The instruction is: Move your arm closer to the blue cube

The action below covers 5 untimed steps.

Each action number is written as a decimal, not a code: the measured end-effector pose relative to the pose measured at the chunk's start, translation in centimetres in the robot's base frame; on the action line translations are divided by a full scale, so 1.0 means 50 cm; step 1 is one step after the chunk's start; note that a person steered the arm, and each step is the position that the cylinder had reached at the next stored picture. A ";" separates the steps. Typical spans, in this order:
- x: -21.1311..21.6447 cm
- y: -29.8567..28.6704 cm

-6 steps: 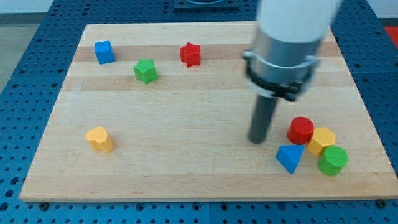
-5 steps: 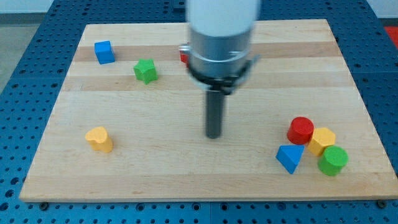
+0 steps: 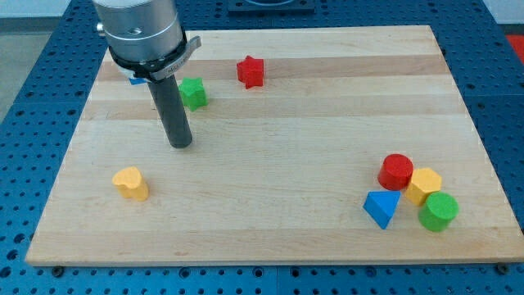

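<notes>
Dark and straight, the rod drops from a silver-grey arm body at the view's upper left and leans slightly toward the view's right, so that my tip (image 3: 181,144) rests on the wooden worktop (image 3: 295,221) in its left half. The tool here is only this bare rod: it has nothing that opens or closes, and it holds no block.

Almost all of the blue cube (image 3: 137,79) is hidden behind the arm body; just a sliver shows at the body's lower left, near the worktop's top-left corner, above and to the left of my tip. A green star-shaped block (image 3: 194,92) sits just right of the rod's shaft, whether touching it I cannot tell. A red star-shaped block (image 3: 250,71) lies further right, near the top edge. A yellow block (image 3: 131,183) stands below and left of my tip, apart from it.

Near the bottom-right corner four blocks huddle together: a red cylinder (image 3: 396,171), a yellow block (image 3: 424,185), a green cylinder (image 3: 439,211) and a blue triangular block (image 3: 381,208). Bare wood spans the middle between my tip and that cluster.
</notes>
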<state>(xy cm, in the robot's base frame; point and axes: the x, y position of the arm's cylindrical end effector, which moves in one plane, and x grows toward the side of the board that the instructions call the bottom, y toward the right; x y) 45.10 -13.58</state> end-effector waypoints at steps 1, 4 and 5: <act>-0.027 -0.026; -0.183 -0.283; -0.305 -0.283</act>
